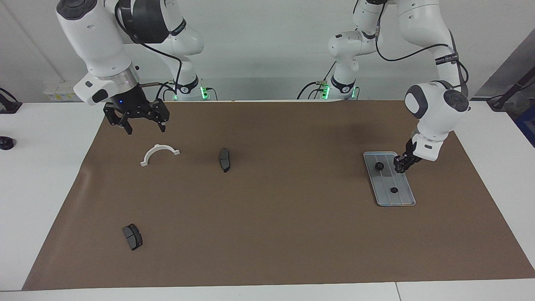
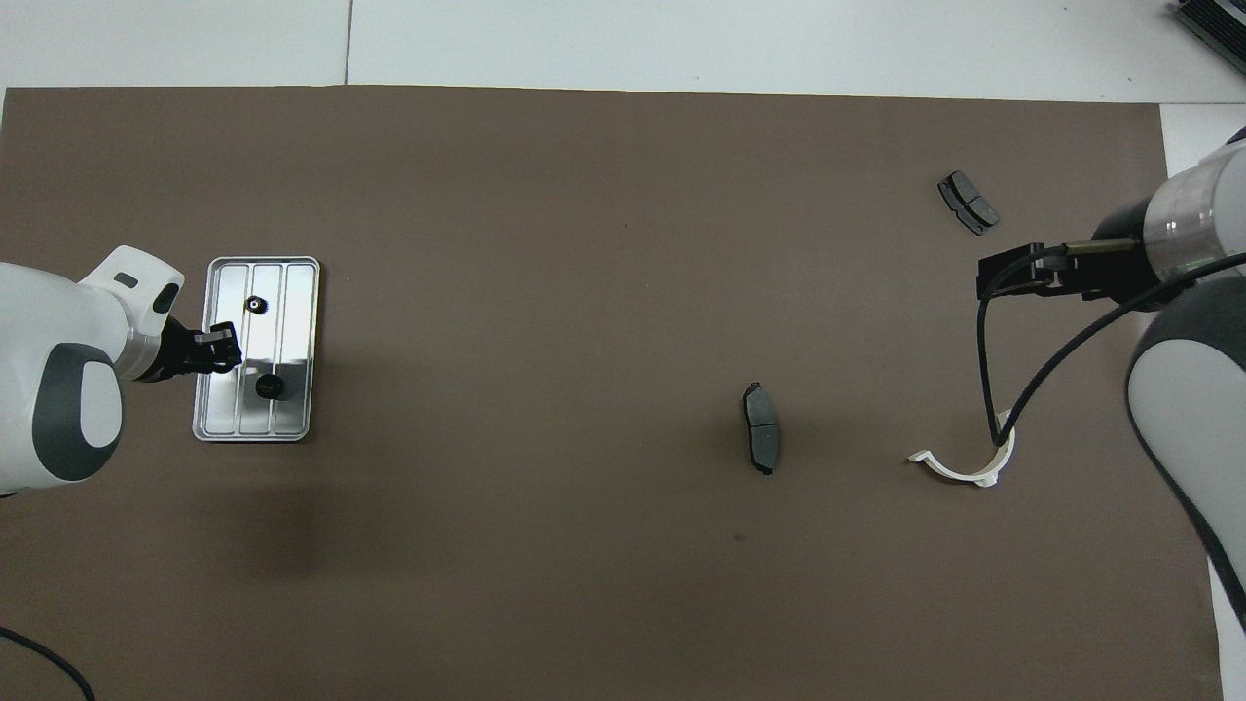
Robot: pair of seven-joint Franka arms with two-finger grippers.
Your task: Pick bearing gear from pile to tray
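Now | left tool (image 1: 402, 165) over tray (image 1: 399, 198) edge, grip unclear | right tool (image 1: 142, 125) spread

Facing cam high, opposite robots; overhead cam above robots; both share mat (image 1: 267, 234).

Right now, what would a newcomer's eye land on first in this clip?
Probably the shiny tray at the left arm's end of the brown mat, with two small black gears lying in it and the left hand hanging over its edge. Next, the right hand, fingers spread, poised above a white half-ring at the right arm's end.
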